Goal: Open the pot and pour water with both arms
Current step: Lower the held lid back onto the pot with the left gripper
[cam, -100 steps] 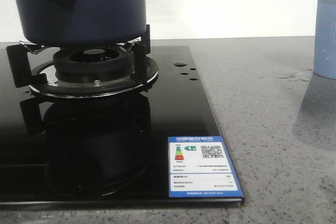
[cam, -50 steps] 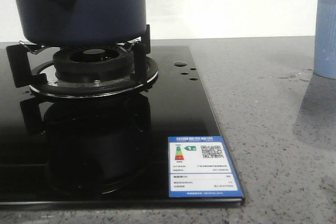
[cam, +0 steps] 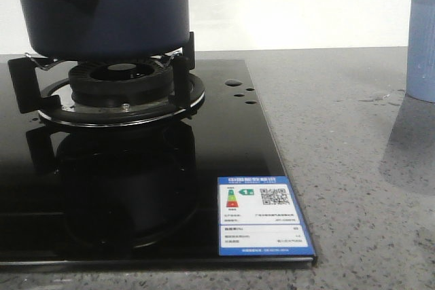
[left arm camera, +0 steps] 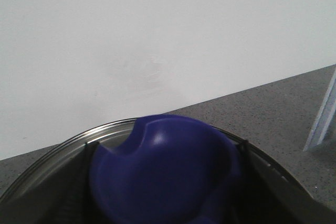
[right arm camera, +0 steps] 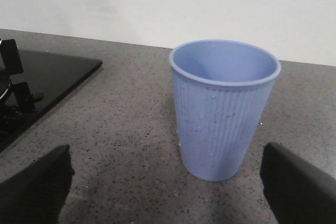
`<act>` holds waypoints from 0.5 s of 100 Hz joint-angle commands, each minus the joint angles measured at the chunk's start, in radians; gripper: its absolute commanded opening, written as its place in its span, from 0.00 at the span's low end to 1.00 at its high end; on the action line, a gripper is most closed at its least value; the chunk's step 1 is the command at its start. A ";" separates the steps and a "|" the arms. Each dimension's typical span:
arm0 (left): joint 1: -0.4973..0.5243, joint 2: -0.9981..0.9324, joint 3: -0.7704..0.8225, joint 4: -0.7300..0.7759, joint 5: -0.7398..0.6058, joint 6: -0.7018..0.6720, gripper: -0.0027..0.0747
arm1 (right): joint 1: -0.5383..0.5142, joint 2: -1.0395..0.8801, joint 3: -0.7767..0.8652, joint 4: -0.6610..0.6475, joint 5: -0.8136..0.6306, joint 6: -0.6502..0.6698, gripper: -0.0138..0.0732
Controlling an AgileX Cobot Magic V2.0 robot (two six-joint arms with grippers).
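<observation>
The dark navy pot (cam: 102, 8) stands on the gas burner (cam: 122, 79) at the far left; its top is cut off in the front view. In the left wrist view my left gripper (left arm camera: 163, 187) is shut on the lid's glossy blue knob (left arm camera: 163, 150), with black fingers (left arm camera: 79, 192) on both sides of it and the lid's steel rim (left arm camera: 63, 142) around it. My right gripper (right arm camera: 168, 182) is open and empty just above the counter. The pale blue ribbed cup (right arm camera: 223, 111) stands upright a little ahead of its fingers (right arm camera: 299, 187). No gripper shows in the front view.
The black glass stove top (cam: 136, 168) with a blue energy label (cam: 264, 216) covers the left of the grey speckled counter. The cup (cam: 423, 45) stands at the far right, with water drops (cam: 380, 98) beside it. A white wall runs behind.
</observation>
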 commanded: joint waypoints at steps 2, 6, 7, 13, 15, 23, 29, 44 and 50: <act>-0.025 -0.023 -0.038 0.003 -0.118 -0.008 0.51 | -0.007 -0.006 -0.022 0.025 -0.043 0.001 0.92; -0.026 -0.023 -0.038 0.003 -0.118 -0.008 0.51 | -0.007 -0.006 -0.022 0.025 -0.043 0.001 0.92; -0.026 -0.023 -0.038 0.003 -0.116 -0.008 0.51 | -0.007 -0.006 -0.022 0.025 -0.043 0.001 0.92; -0.026 -0.023 -0.038 0.003 -0.116 -0.008 0.51 | -0.007 -0.006 -0.022 0.025 -0.043 0.001 0.92; -0.026 -0.023 -0.038 0.003 -0.116 -0.008 0.51 | -0.007 -0.006 -0.022 0.025 -0.043 0.001 0.92; -0.026 -0.023 -0.038 0.003 -0.112 -0.008 0.51 | -0.007 -0.006 -0.022 0.025 -0.043 0.001 0.92; -0.026 -0.023 -0.038 0.003 -0.111 -0.008 0.51 | -0.007 -0.006 -0.022 0.025 -0.043 0.001 0.92; -0.026 -0.023 -0.038 0.003 -0.092 -0.008 0.51 | -0.007 -0.006 -0.022 0.025 -0.043 0.001 0.92; -0.026 -0.023 -0.036 0.003 -0.089 -0.008 0.51 | -0.007 -0.006 -0.022 0.025 -0.043 0.001 0.92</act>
